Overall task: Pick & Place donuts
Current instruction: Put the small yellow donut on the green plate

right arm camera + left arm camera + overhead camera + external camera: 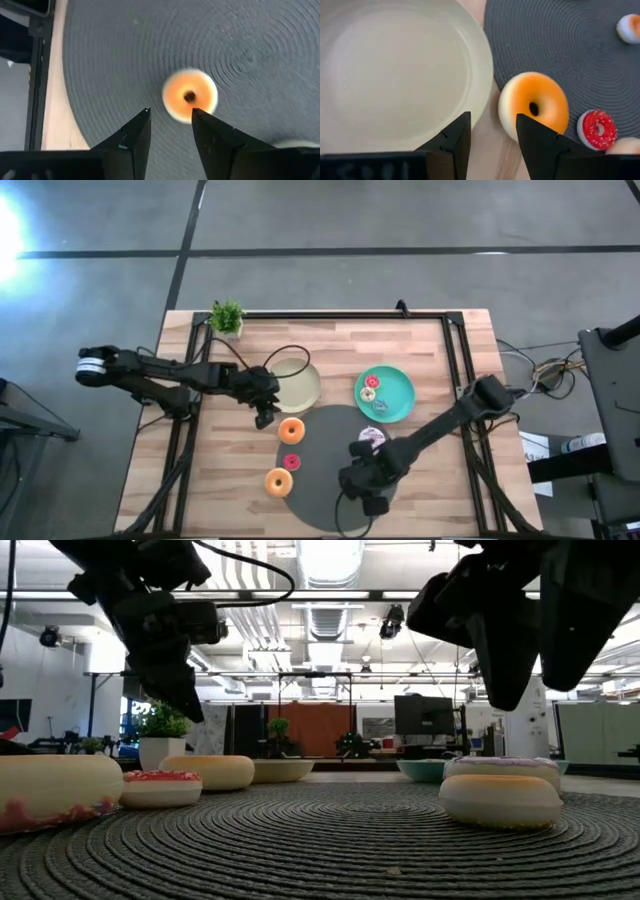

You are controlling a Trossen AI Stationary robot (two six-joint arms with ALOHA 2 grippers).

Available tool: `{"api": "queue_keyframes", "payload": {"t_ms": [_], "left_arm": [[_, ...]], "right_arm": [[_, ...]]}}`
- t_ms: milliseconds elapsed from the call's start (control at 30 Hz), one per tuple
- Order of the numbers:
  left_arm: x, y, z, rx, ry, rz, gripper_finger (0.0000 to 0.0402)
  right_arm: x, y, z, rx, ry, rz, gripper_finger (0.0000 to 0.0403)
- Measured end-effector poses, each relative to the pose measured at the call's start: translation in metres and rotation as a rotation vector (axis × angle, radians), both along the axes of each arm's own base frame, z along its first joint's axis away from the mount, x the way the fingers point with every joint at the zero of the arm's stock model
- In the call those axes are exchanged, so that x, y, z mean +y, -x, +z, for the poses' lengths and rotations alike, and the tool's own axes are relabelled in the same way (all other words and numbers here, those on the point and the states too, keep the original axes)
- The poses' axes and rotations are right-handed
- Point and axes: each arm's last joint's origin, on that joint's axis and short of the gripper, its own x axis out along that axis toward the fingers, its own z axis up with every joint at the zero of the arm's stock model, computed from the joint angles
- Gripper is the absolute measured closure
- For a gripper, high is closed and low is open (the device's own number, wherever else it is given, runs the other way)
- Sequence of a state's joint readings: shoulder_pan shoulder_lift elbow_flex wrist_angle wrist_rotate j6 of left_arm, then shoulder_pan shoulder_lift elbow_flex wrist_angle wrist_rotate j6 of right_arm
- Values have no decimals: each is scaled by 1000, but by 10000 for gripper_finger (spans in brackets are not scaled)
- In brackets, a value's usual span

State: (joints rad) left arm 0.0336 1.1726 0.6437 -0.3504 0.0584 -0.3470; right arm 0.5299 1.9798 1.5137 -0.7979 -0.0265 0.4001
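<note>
Mostly round shapes seen: glossy orange ring donut (pixel 534 106) at edge of woven grey mat (pixel 330 480), beside smooth cream plate (pixel 395 70). Left end effector (pixel 492 137) spread, empty, above it. Right end effector (pixel 171 131) spread, empty, over small orange donut (pixel 190 96) on mat.

Two dark jointed arms, looping black cables, wedge-shaped black pincer fingers (pixel 455 142).

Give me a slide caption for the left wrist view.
Open left gripper above cream plate, beside an orange donut.
</note>
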Motion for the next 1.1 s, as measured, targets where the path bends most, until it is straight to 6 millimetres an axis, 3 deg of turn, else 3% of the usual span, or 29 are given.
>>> {"api": "queue_keyframes", "payload": {"t_ms": [500, 800, 1100], "left_arm": [[-5, 2, 2, -20, -17, -44, 271], [-5, 2, 2, -22, -20, -47, 271], [-5, 2, 2, -24, -21, -48, 271]], "right_arm": [[20, -10, -33, 27, 7, -189, 269], [19, -7, -31, 14, 48, -278, 282], [18, -1, -43, 36, 84, -273, 274]]}}
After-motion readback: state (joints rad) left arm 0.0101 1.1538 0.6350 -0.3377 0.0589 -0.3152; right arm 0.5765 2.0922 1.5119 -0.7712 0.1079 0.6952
